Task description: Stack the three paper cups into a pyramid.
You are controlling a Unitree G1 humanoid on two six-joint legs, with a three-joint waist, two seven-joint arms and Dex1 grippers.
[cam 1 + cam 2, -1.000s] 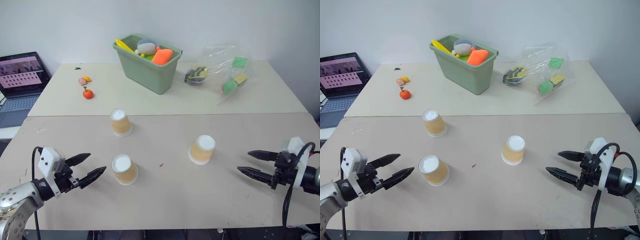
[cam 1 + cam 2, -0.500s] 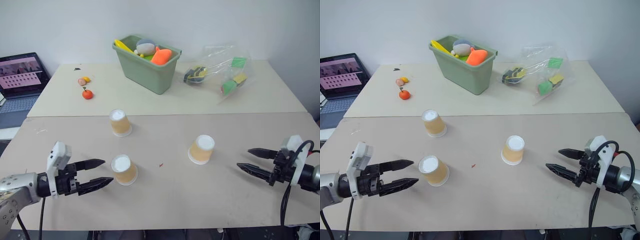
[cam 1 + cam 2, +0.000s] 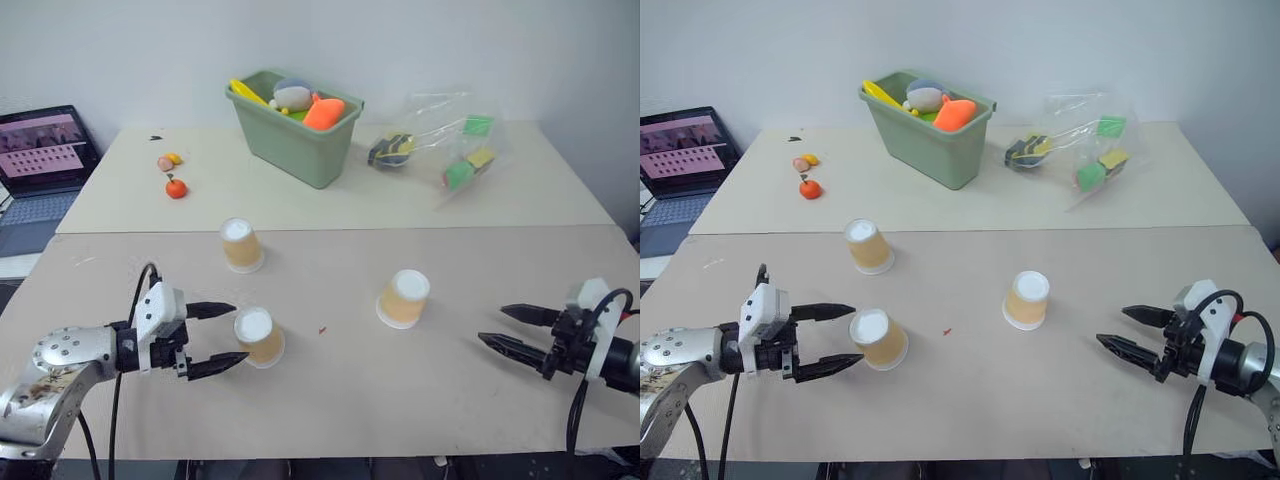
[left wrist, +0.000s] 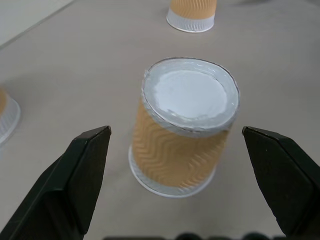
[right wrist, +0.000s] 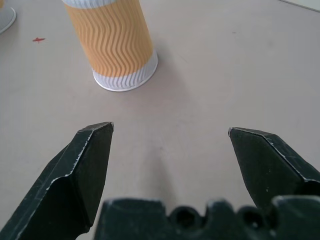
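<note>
- Now the left gripper (image 3: 222,334) stands spread wide, one black finger on each side of the nearest cup (image 3: 258,336), which sits upside down on the table (image 3: 400,400); neither finger touches it.
- Just ahead of the right gripper (image 3: 1126,330), also spread and holding nothing, stands a second inverted cup (image 3: 1026,299), apart from its fingertips.
- Beyond the left gripper's cup, well apart from it, sits the third cup (image 3: 241,244).
- Risk: closing off-centre could let one finger reach the light cup first and push or tip it.
- Risk: squeezing too hard would likely crush the thin ribbed wall, so it stacks crookedly.
- Risk: the cups stand far apart, so a pyramid base needs two brought side by side; a gap would leave the top cup unsteady.
</note>
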